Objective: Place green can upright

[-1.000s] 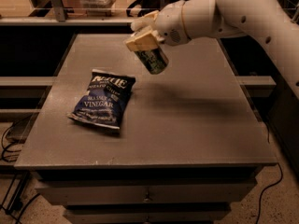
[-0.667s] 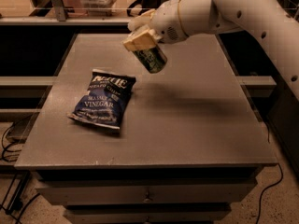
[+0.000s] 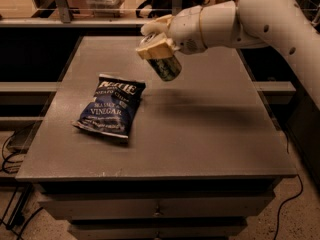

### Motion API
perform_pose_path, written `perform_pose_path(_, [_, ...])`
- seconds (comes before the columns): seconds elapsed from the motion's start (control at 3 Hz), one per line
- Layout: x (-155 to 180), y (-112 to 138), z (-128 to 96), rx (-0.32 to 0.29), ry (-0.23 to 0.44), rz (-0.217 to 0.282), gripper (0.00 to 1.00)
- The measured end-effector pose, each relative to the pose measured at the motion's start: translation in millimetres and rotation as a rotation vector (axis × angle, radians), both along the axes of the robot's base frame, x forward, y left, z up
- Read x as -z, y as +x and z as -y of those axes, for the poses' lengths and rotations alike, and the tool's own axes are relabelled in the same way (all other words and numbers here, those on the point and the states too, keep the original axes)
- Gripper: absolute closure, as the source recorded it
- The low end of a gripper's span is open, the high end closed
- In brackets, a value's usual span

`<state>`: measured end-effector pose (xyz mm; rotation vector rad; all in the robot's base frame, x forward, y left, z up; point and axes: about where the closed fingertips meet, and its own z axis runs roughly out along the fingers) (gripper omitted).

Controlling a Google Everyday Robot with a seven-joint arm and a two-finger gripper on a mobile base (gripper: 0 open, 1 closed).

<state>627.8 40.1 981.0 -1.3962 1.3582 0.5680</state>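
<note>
Pinching tilted metallic green can, gripper jaws above matte table.

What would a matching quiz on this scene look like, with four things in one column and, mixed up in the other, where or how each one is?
Things:
1. green can
2. chip bag
3. hand
4. table

Places and states:
A. lying flat on the table's left side
B. grey, bearing the bag
C. tilted, held in the air
D. clamped on the can, above the table's far part

Pairs: 1-C, 2-A, 3-D, 4-B
</note>
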Motion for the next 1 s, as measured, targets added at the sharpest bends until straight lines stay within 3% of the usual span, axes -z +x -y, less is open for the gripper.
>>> perform_pose_path(1.0, [11.2, -11.7, 28.2, 0.041, 0.226, 0.064, 1.00])
